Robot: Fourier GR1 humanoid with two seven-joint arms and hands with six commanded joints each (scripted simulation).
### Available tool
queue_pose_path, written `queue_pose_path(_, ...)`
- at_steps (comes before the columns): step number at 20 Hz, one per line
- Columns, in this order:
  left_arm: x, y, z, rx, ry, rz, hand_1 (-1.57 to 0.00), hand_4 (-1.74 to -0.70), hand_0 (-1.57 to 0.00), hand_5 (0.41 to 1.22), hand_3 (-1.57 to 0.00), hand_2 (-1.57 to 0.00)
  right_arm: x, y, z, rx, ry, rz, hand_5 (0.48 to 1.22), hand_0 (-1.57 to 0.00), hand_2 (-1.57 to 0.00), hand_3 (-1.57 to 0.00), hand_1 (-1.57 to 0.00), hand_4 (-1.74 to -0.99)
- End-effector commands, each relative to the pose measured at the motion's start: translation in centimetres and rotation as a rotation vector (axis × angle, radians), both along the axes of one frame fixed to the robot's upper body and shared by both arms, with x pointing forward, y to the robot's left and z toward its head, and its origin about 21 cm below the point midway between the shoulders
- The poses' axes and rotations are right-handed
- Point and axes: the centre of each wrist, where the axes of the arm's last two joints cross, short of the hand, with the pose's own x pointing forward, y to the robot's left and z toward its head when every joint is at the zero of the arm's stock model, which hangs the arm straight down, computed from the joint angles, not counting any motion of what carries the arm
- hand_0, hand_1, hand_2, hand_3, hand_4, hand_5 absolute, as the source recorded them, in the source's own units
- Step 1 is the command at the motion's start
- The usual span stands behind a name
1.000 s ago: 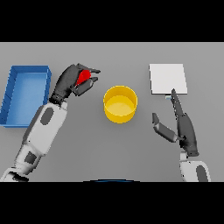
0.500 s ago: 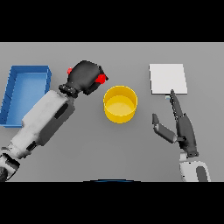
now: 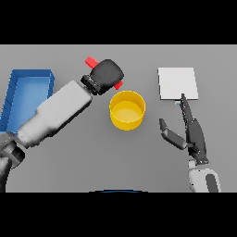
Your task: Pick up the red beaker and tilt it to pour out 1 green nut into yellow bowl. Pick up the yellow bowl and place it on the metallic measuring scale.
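Yellow bowl (image 3: 127,110): set upright on the grey table (image 3: 92,157) near the middle of the view, its round opening facing up. No nut can be made out inside it.

Red beaker (image 3: 91,61): held above the table just behind and to the left of the bowl. It is tipped well over on its side, so that one red end shows past the upper left of the hand and a second small red part shows at the hand's lower right, close to the bowl's rim. Most of its body is hidden by the hand. Whether anything is inside it cannot be told.

Left hand (image 3: 107,74): dark, curled tightly round the beaker, seen from its back. The white and grey forearm runs in from the lower left.

Right hand (image 3: 192,132): dark, placed at the right of the view, well apart from the bowl. Its fingers are held straight and point away from the robot, the thumb spread out to the left; nothing is held. Its fingertips reach just over the scale's near edge.

Scale (image 3: 177,83): a pale flat square plate, lying on the table to the right of the bowl.

Blue tray (image 3: 28,78): an open box with low walls, set at the far left of the table.
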Motion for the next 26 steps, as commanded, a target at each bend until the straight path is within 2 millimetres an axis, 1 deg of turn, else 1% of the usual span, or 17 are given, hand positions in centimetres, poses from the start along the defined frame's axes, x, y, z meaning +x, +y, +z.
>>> queue_pose_path(1, 0.0, -0.6, -0.1, 0.053, -0.008, -0.009, -1.57, -1.7, -1.57, 1.217, -1.57, -1.57, -0.1, -0.1, 0.0, -0.003, -0.013, 0.003, 0.654, 0.0, 0.0, 0.0, 0.0, -1.209)
queue_pose_path(3, -0.1, -1.3, 0.5, 0.147, -0.027, -0.041, -1.57, -1.72, -1.57, 1.219, -1.57, -1.57, -0.1, 0.0, -0.2, -0.019, -0.005, -0.004, 0.649, 0.0, 0.0, 0.0, 0.0, -1.193)
queue_pose_path(6, 0.1, -2.1, 0.6, 0.278, -0.07, -0.071, -1.57, -1.73, -1.57, 1.22, -1.57, -1.57, -0.1, 0.3, 0.1, -0.028, -0.02, 0.0, 0.649, 0.0, 0.0, 0.0, 0.0, -1.191)
queue_pose_path(7, 0.0, -2.4, 0.7, 0.315, -0.093, -0.088, -1.57, -1.73, -1.57, 1.22, -1.57, -1.57, -0.1, 0.0, 0.0, -0.049, -0.012, -0.008, 0.647, 0.0, 0.0, 0.0, 0.0, -1.188)
queue_pose_path(8, -0.1, -2.8, 0.2, 0.343, -0.096, -0.109, -1.57, -1.73, -1.57, 1.22, -1.57, -1.57, 0.0, 0.4, -0.3, -0.04, 0.003, -0.009, 0.643, 0.0, 0.0, 0.0, 0.0, -1.183)
queue_pose_path(9, 0.0, -2.8, 0.4, 0.372, -0.116, -0.126, -1.57, -1.73, -1.57, 1.22, -1.57, -1.57, -0.1, 0.5, -0.3, -0.031, -0.003, -0.018, 0.635, 0.0, 0.0, 0.0, 0.0, -1.179)
queue_pose_path(11, -0.2, -3.3, -0.3, 0.431, -0.141, -0.182, -1.57, -1.74, -1.57, 1.221, -1.57, -1.57, 0.2, 0.2, 0.2, -0.025, -0.013, -0.025, 0.627, 0.0, 0.0, 0.0, 0.0, -1.179)
queue_pose_path(12, -0.3, -3.5, -0.4, 0.473, -0.175, -0.204, -1.57, -1.74, -1.57, 1.221, -1.57, -1.57, -0.1, 0.3, -0.1, -0.032, -0.011, -0.024, 0.624, 0.0, 0.0, 0.0, 0.0, -1.169)
queue_pose_path(16, -0.3, -4.7, -0.1, 0.6, -0.263, -0.272, -1.57, -1.73, -1.57, 1.221, -1.57, -1.57, -0.3, -0.1, 0.1, -0.029, -0.019, -0.024, 0.627, 0.0, 0.0, 0.0, 0.0, -1.162)
queue_pose_path(18, -0.4, -5.4, 0.1, 0.646, -0.292, -0.3, -1.57, -1.73, -1.57, 1.221, -1.57, -1.57, -0.6, 0.1, -0.1, -0.047, -0.023, -0.019, 0.629, 0.0, 0.0, 0.0, 0.0, -1.157)
queue_pose_path(19, -0.4, -5.5, -0.2, 0.665, -0.302, -0.314, -1.57, -1.73, -1.57, 1.221, -1.57, -1.57, -0.3, 0.2, -0.2, -0.057, -0.012, -0.02, 0.632, 0.0, 0.0, 0.0, 0.0, -1.159)
queue_pose_path(21, -0.5, -5.9, 0.1, 0.706, -0.322, -0.332, -1.57, -1.73, -1.57, 1.221, -1.57, -1.57, 0.0, 0.4, 0.0, -0.061, -0.018, -0.027, 0.635, 0.0, 0.0, 0.0, 0.0, -1.16)
queue_pose_path(22, -0.8, -6.6, 0.2, 0.722, -0.346, -0.348, -1.57, -1.72, -1.57, 1.221, -1.57, -1.57, 0.0, 0.6, 0.3, -0.064, -0.027, -0.032, 0.637, 0.0, 0.0, 0.0, 0.0, -1.155)
queue_pose_path(23, -0.7, -6.6, 0.5, 0.742, -0.355, -0.354, -1.57, -1.72, -1.57, 1.221, -1.57, -1.57, -0.1, 0.4, 0.0, -0.047, -0.011, -0.034, 0.634, 0.0, 0.0, 0.0, 0.0, -1.154)
queue_pose_path(24, -0.6, -6.9, 0.9, 0.749, -0.369, -0.358, -1.57, -1.72, -1.57, 1.221, -1.57, -1.57, -0.2, 0.0, 0.1, -0.05, -0.018, -0.039, 0.634, 0.0, 0.0, 0.0, 0.0, -1.151)
queue_pose_path(25, -0.7, -7.3, 1.2, 0.759, -0.375, -0.372, -1.57, -1.72, -1.57, 1.221, -1.57, -1.57, -0.4, 0.2, 0.1, -0.042, -0.029, -0.032, 0.635, 0.0, 0.0, 0.0, 0.0, -1.154)
queue_pose_path(26, -0.3, -7.2, 2.2, 0.769, -0.379, -0.384, -1.57, -1.72, -1.57, 1.221, -1.57, -1.57, 0.0, 0.0, 0.4, -0.033, -0.032, -0.032, 0.635, 0.0, 0.0, 0.0, 0.0, -1.152)
